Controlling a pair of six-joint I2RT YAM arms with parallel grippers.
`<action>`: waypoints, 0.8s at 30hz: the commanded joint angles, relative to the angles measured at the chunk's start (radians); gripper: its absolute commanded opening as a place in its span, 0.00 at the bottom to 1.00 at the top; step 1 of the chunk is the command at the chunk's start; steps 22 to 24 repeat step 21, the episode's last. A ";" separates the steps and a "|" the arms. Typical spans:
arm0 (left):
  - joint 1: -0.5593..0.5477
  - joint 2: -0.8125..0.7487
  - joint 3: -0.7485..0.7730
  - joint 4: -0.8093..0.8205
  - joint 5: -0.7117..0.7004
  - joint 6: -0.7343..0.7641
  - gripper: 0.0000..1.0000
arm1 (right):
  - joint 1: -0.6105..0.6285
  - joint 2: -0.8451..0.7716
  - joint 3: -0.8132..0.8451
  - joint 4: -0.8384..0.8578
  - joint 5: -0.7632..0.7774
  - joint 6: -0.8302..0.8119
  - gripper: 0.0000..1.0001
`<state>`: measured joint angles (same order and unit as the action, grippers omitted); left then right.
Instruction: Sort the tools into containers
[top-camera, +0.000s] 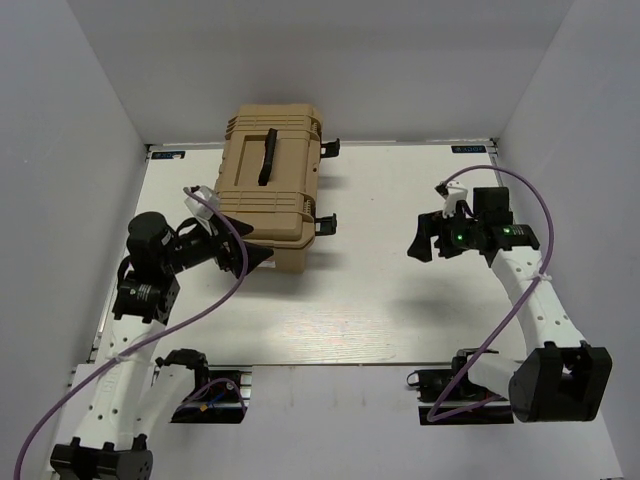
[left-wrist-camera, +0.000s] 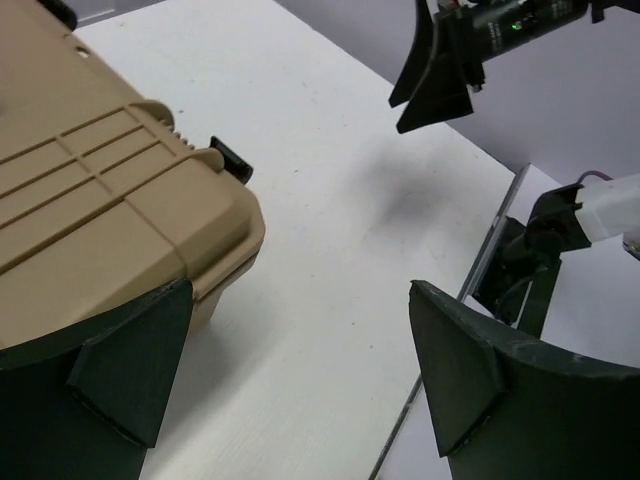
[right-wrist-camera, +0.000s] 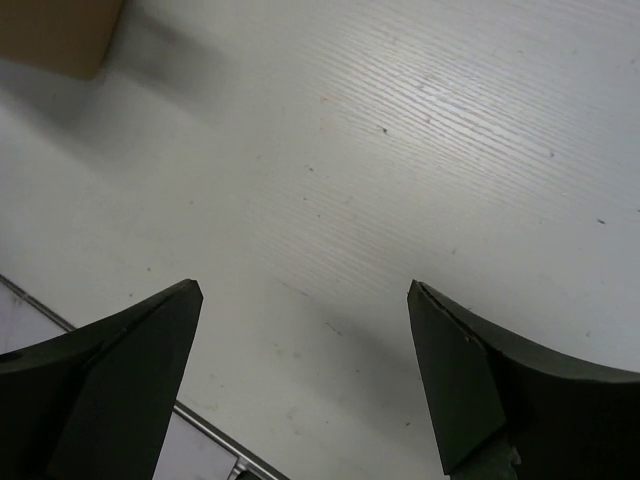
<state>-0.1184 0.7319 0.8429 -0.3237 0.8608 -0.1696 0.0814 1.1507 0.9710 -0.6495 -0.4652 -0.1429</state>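
White table (top-camera: 400, 300) under your right gripper (top-camera: 428, 236), jaws spread, holding nothing. Your left gripper (top-camera: 243, 250) gapes too, closed toolbox (top-camera: 270, 185) right by its left finger; swing wide and you'll clip that corner.

A white table (top-camera: 400, 300) sits between pale walls (top-camera: 60, 130).

The toolbox (top-camera: 270, 185) stands on the desk (top-camera: 400, 300) against the far edge, left of the middle, with the left end effector (top-camera: 250, 248) just beside its near end and the right end effector (top-camera: 428, 238) well apart, over the desk's right half
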 joint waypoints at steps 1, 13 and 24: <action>-0.026 0.055 0.015 0.083 0.052 -0.010 0.99 | -0.032 -0.023 0.001 0.041 0.056 0.025 0.90; -0.277 0.270 0.039 0.103 -0.121 0.076 0.99 | -0.112 -0.170 -0.120 0.137 0.100 0.115 0.90; -0.359 0.250 -0.030 0.161 -0.186 0.169 0.99 | -0.134 -0.264 -0.222 0.198 0.120 0.131 0.90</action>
